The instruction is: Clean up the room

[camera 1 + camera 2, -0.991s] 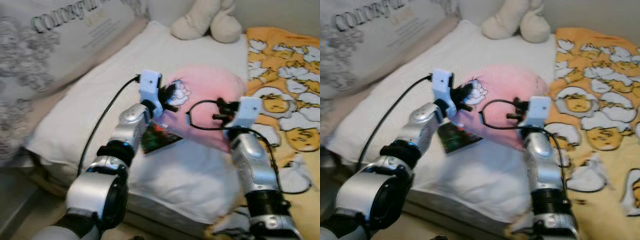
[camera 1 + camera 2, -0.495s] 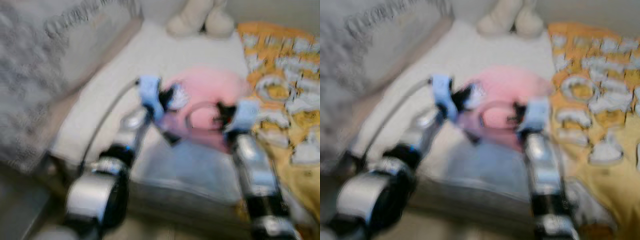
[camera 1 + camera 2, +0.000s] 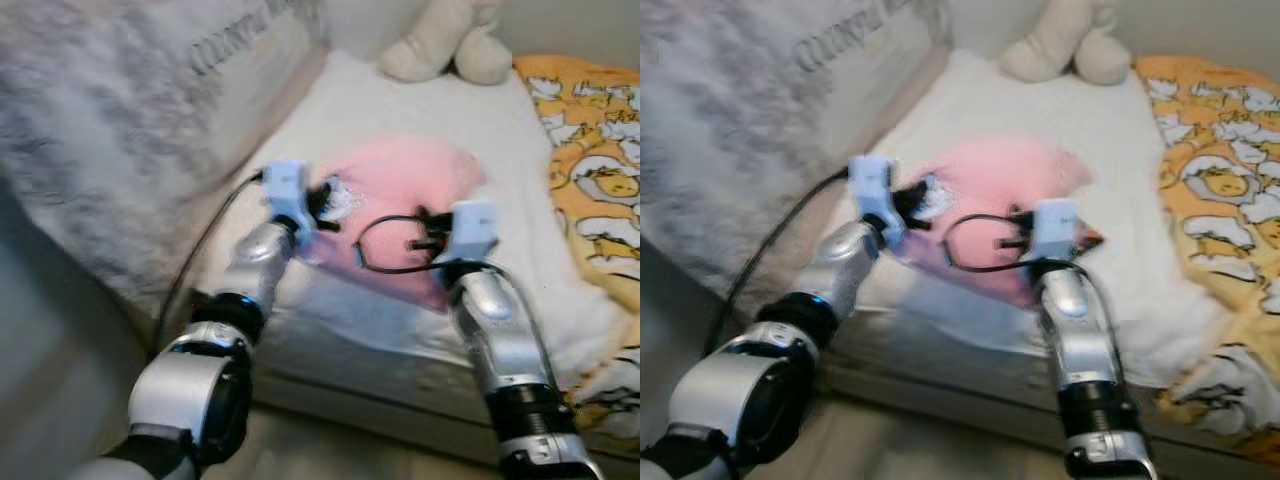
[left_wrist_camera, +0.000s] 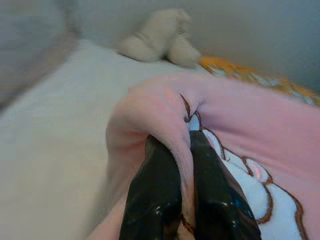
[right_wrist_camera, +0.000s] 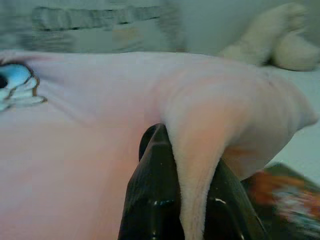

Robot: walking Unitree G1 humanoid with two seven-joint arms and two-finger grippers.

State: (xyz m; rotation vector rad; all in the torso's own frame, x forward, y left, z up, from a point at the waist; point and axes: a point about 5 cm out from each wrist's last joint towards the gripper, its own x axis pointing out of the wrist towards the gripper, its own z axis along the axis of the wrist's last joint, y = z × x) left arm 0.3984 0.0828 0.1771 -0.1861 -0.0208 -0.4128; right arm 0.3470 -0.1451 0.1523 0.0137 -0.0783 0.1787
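A pink fleece blanket (image 3: 405, 190) with a white cartoon patch lies bunched on the white bed (image 3: 440, 110). My left gripper (image 3: 322, 205) is shut on a fold at the blanket's left edge; in the left wrist view its black fingers (image 4: 155, 200) pinch the pink cloth (image 4: 240, 115) beside the patch. My right gripper (image 3: 425, 228) is shut on the blanket's right-hand part; in the right wrist view the cloth (image 5: 100, 125) drapes over its fingers (image 5: 152, 195). Both arms hold the blanket a little above the mattress.
A cream plush toy (image 3: 440, 50) sits at the head of the bed. A yellow patterned duvet (image 3: 600, 180) covers the right side. A grey printed pillow (image 3: 120, 130) leans at the left. A dark colourful object (image 5: 285, 200) lies under the blanket's edge.
The camera has swung, shifting the whole scene right and blurring it. Both grippers still hold the pink blanket, and the dark colourful object under it is now mostly hidden in the eye views.
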